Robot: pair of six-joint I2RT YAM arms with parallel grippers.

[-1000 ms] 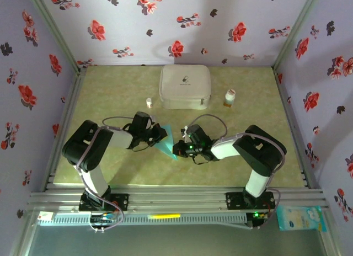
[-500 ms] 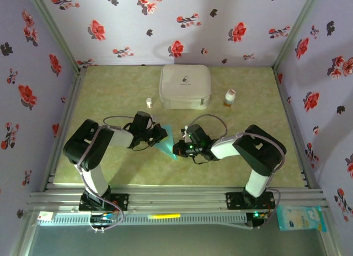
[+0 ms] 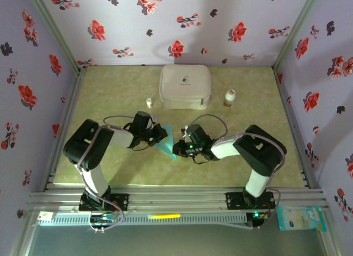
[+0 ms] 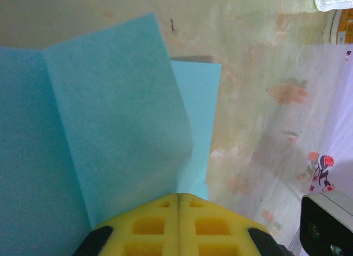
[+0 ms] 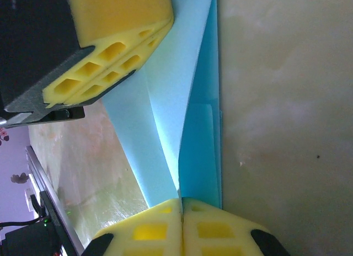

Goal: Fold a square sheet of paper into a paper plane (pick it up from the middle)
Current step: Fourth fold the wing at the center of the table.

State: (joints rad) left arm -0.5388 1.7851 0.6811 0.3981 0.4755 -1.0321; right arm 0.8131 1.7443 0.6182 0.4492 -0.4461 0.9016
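The square sheet of paper [image 3: 167, 143] is light blue-teal and folded into a narrow pointed wedge, held just above the table between both arms. My left gripper [image 3: 160, 134] is shut on its upper left part; in the left wrist view the yellow fingertips [image 4: 179, 198] meet with the folded paper [image 4: 110, 129] rising out of their seam. My right gripper [image 3: 178, 149] is shut on the lower right tip. In the right wrist view its jaws [image 5: 181, 201] pinch the paper layers [image 5: 182, 101], and the left gripper's yellow fingers [image 5: 116, 35] clamp the far end.
A white rounded case [image 3: 185, 86] lies at the back centre. A small white bottle [image 3: 149, 102] stands to its left and an amber bottle with a white cap [image 3: 229, 97] to its right. Flowered walls close in three sides.
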